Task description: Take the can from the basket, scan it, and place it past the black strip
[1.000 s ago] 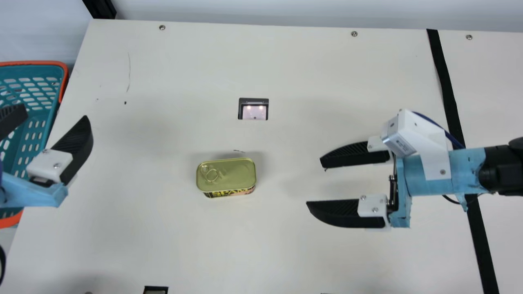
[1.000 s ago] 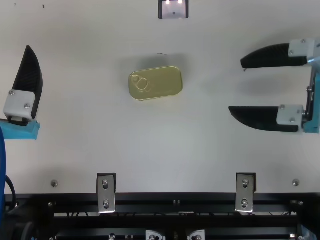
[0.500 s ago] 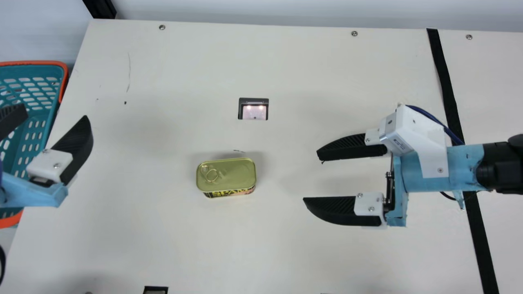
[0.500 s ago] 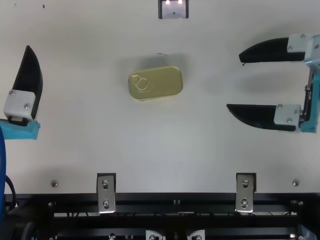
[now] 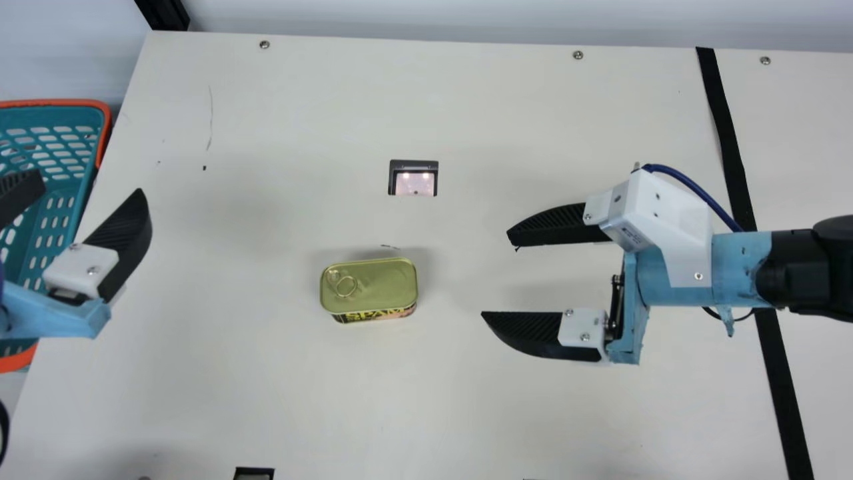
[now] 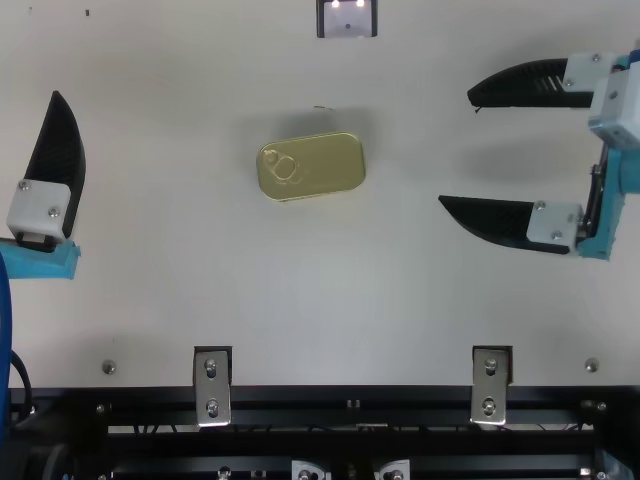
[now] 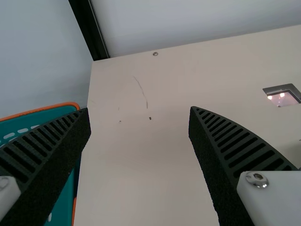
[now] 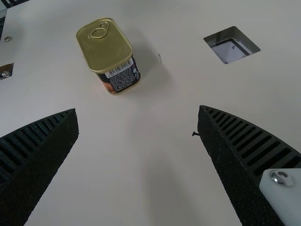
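- Blue-green basket (image 5: 66,103) with an orange rim, at the main view's left edge, well to the left of the scanner window (image 5: 414,179), a small lit opening in the cream table (image 5: 266,387). Taking the can out of the basket looks done.
- Left gripper (image 5: 90,185), left of the scanner window. Its two fingers are spread apart with nothing between them; its share of the work seems finished.
- Gold-lidded can (image 5: 368,287), on the table just below the scanner window in the main view and slightly left of it, ring-pull up, touched by neither gripper. A barcode shows on its side in the right wrist view. Whether it has been scanned cannot be told; judging by where it sits, the scan is probably left to do.
- Right gripper (image 5: 496,275), to the right of the scanner window and lower, fingers wide apart, holding nothing. Gripping the can appears to be its next job.
- Black strip (image 5: 733,163), well to the right of the scanner window. Placing the can beyond it is left to do.
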Robot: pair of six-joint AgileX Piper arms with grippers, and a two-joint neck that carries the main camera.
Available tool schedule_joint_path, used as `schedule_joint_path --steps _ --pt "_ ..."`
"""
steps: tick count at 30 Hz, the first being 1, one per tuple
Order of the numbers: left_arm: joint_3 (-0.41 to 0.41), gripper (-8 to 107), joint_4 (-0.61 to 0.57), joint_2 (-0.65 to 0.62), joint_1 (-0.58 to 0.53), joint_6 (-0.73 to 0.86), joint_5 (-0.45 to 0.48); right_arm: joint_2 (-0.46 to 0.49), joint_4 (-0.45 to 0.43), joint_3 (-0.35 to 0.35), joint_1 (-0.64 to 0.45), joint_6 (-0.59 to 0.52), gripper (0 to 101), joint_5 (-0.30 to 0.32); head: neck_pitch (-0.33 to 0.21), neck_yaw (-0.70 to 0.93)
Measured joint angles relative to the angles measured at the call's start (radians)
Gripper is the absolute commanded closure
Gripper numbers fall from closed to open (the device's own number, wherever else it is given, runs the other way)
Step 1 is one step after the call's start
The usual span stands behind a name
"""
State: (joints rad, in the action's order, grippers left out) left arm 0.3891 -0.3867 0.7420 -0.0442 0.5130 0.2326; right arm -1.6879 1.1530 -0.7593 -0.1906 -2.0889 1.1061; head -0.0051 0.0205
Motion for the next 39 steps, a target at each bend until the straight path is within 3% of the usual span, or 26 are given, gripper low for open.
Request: schedule_joint_path --steps 13,26,30,39 --pt "0.0 9 0.0 0.0 0.0 0.0 0.0 -0.008 -0.015 0.002 0.064 -0.006 0 -0.086 0.0 0.0" --pt "0.0 9 0.0 0.0 0.0 0.0 0.0 -0.002 -0.022 -0.005 0.07 -0.004 0 -0.085 0.0 0.0" --pt "0.0 9 0.0 0.0 0.0 0.0 0.0 0.031 -0.046 -0.033 0.085 0.058 0 -0.072 0.0 0.0" --pt "0.0 9 0.0 0.0 0.0 0.0 0.0 0.144 -0.211 -0.149 0.198 0.275 0 -0.072 0.0 0.0"
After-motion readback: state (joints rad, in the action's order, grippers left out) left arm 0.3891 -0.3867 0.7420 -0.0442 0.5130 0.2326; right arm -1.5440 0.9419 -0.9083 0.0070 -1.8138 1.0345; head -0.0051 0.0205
